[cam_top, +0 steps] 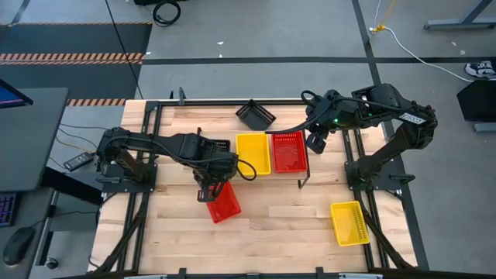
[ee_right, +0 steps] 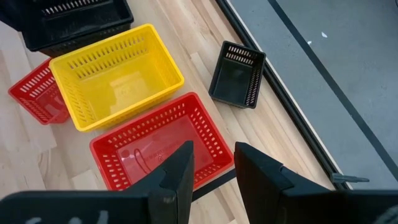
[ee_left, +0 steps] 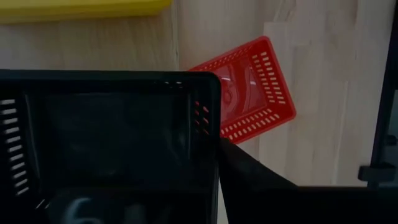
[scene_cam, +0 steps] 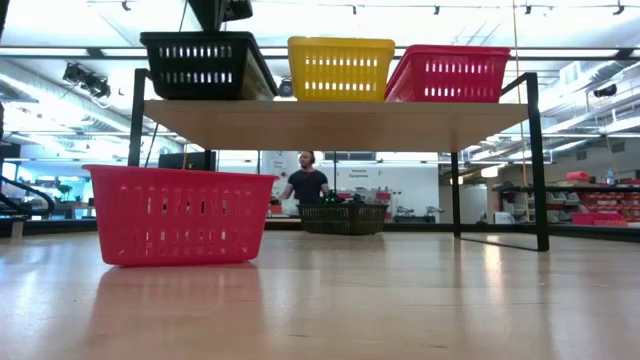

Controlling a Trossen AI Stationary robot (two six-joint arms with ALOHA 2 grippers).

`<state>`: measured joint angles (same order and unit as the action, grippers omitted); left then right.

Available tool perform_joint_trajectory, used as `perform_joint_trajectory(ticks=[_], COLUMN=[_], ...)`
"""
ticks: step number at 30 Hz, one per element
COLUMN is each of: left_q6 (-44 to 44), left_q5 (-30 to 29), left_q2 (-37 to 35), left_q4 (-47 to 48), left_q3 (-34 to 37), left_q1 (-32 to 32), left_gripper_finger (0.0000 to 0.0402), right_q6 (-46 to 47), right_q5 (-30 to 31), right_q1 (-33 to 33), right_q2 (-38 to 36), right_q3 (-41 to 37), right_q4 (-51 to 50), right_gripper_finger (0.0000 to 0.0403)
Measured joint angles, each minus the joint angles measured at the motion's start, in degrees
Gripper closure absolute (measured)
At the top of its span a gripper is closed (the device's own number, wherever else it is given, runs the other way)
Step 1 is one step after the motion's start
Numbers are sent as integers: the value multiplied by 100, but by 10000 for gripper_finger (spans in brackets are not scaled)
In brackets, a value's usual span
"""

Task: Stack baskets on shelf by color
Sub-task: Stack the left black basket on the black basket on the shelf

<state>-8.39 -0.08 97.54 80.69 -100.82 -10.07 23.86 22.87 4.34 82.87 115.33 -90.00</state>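
black basket, yellow basket, red basket, all empty

shelf top – baskets fill it | table front centre – bare

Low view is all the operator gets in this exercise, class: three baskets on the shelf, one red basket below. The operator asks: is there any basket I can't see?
Observer: Yes, a yellow basket lies on the table, on its right side.
Operator: Where is the right end effector?
Observer: The right end effector is open, above the red basket on the shelf.
Operator: And the left?
Observer: The left end effector shows right at the black basket on the shelf.
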Motion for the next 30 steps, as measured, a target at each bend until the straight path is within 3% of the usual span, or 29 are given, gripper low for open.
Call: perform_joint_trajectory(ticks=[18, 30], left_q6=[158, 170], left_q5=[-160, -162], left_q2=[0, 0], left_q4=[-24, -55], left_q3=[0, 0], left_q1=[318, 175], left_gripper_finger=[397, 367], right_q6=[61, 50], right_q5=[-27, -34], right_q1=[0, 0], right_q2=[0, 0], right_q3=[0, 0], right_q4=[7, 4], right_gripper_finger=[283, 283])
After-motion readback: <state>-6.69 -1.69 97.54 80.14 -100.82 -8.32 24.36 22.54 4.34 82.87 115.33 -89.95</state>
